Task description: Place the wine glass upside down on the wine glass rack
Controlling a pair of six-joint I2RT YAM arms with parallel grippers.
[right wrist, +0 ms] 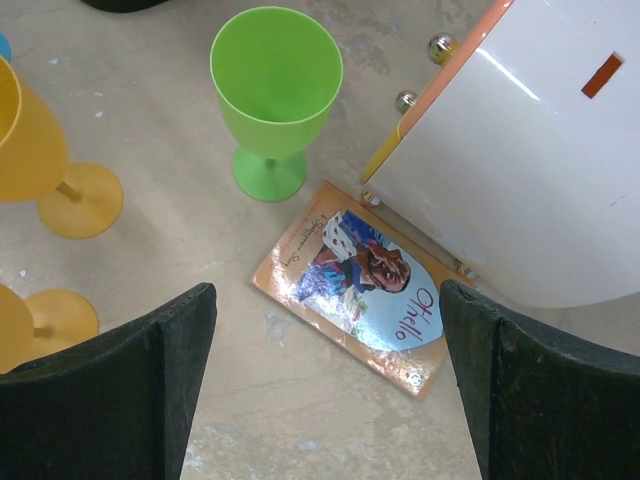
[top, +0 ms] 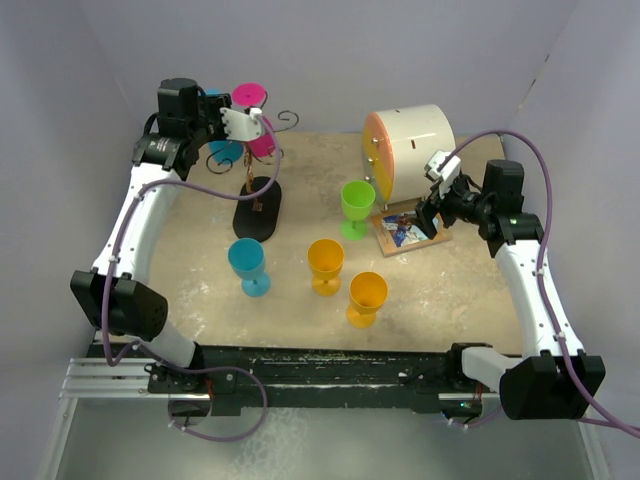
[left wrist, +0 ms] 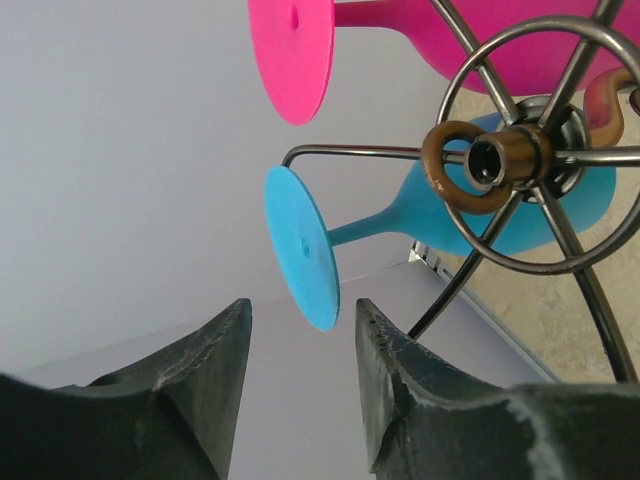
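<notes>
Nearer than the rack (top: 257, 208), two orange glasses (top: 325, 262) stand upright to its right on the table (top: 450, 290), and a standing blue glass (top: 247, 262) is just in front of its base. Right of the rack stands a green glass (right wrist: 275, 80), upright with the mouth up. Just beyond that glass, further from the rack, a book (right wrist: 365, 280) lies flat; on its cover I can read "Othello", while the smaller script along one edge is too small to read. The right gripper (right wrist: 325, 300) hangs over this book, its fingers very wide and with nothing between them. A white cylinder (top: 415, 140) with an orange face lies on its side behind the book, well right of the rack.

The rack has a black oval base, a thin dark stem and wire arms with curled ends. From the left wrist its top is a dark ring with spokes around a brown tube, with one brown curl beside it. Two glasses hang on it upside down, foot up and bowl down: a pink glass (left wrist: 290, 55) and a hung blue glass (left wrist: 300, 255). The left gripper (left wrist: 298, 330) is at the top of the rack, on its left far side. Its fingers are partly apart and hold nothing; the blue foot is just beyond the gap. No finger touches the pink glass.
</notes>
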